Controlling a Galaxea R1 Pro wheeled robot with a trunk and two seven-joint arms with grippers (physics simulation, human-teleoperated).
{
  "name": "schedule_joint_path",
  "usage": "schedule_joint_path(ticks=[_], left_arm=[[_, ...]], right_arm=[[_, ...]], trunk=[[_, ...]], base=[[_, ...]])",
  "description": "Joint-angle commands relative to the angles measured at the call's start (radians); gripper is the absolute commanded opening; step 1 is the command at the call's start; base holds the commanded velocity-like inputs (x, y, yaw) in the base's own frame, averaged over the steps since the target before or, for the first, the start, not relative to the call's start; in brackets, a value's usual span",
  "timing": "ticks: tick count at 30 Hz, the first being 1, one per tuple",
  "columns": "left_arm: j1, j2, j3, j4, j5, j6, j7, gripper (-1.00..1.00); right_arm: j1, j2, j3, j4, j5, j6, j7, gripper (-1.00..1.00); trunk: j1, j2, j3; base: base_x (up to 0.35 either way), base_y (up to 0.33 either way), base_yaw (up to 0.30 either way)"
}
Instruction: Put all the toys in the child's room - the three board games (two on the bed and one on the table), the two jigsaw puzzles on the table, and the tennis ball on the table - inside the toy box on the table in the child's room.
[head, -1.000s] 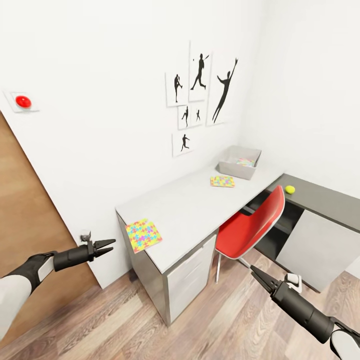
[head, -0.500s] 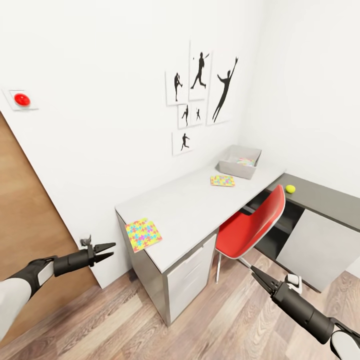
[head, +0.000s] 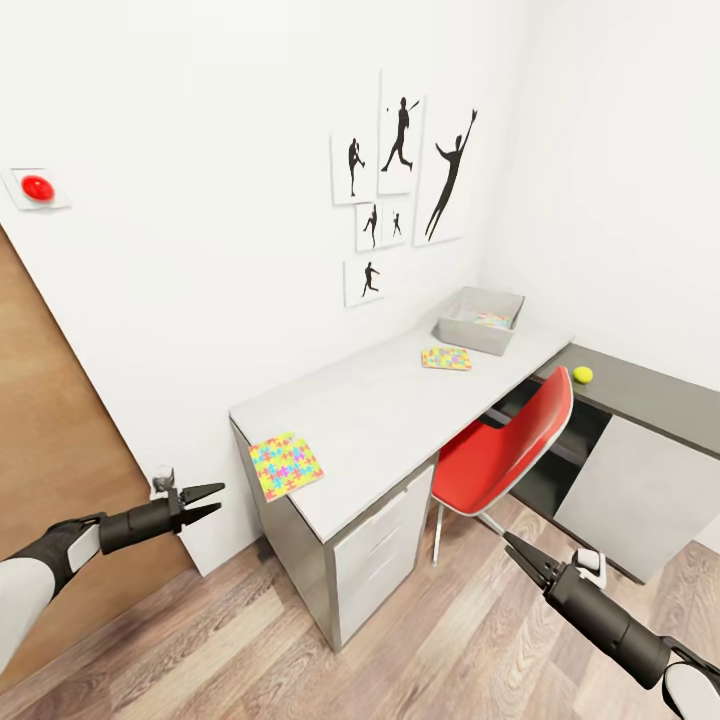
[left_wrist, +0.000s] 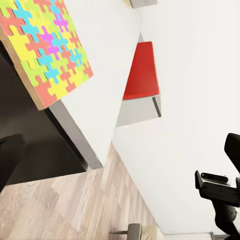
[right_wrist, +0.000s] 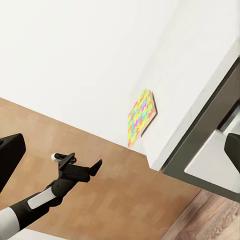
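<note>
A thin, stiff jigsaw puzzle (head: 286, 465) overhangs the tabletop's (head: 380, 420) near corner, its edge offering likely purchase; both grippers, left (head: 205, 500) and right (head: 516, 552), hover, jaws wide open and empty.

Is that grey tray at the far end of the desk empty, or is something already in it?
Not empty. The toy box has something flat and multicoloured lying inside; what it is exactly is too small to tell. Another jigsaw puzzle lies outside it on the table.

A jigsaw puzzle (left_wrist: 47, 50) lies at the table (left_wrist: 107, 75) corner; a red chair (left_wrist: 142, 72) stands beyond; wood-plank floor (left_wrist: 65, 210) below.
</note>
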Motion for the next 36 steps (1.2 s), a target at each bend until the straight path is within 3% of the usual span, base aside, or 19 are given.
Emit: schedule_joint_path(ticks=[1, 4, 8, 15, 36], left_arm=[[-0.001, 0.002, -0.003, 0.000, 0.006, 0.012, -0.003, 1.00], [0.000, 0.007, -0.003, 0.002, 0.007, 0.018, -0.002, 1.00], [0.000, 0.034, -0.002, 0.005, 0.008, 0.040, 0.002, 1.00], [0.000, 0.072, 0.004, 0.005, 0.047, 0.080, 0.012, 1.00], [0.000, 0.067, 0.007, 0.005, 0.053, 0.084, 0.018, 1.00]], right_arm=[[-0.001, 0.000, -0.001, 0.001, -0.006, 0.007, 0.000, 1.00], [-0.001, 0.000, -0.001, 0.002, -0.006, 0.007, -0.001, 1.00], [-0.001, 0.000, -0.001, 0.002, -0.006, 0.007, -0.001, 1.00], [-0.001, -0.003, -0.002, 0.001, -0.006, 0.007, -0.001, 1.00], [-0.001, 0.000, -0.001, 0.001, -0.006, 0.007, -0.001, 1.00]], trunk=[[0.004, -0.008, -0.004], [0.016, -0.029, -0.014], [0.031, -0.057, -0.026], [0.058, -0.106, -0.048], [0.138, -0.253, -0.114]], base=[[0.000, 0.000, 0.000], [0.000, 0.000, 0.000], [0.000, 0.000, 0.000], [0.000, 0.000, 0.000], [0.000, 0.000, 0.000]])
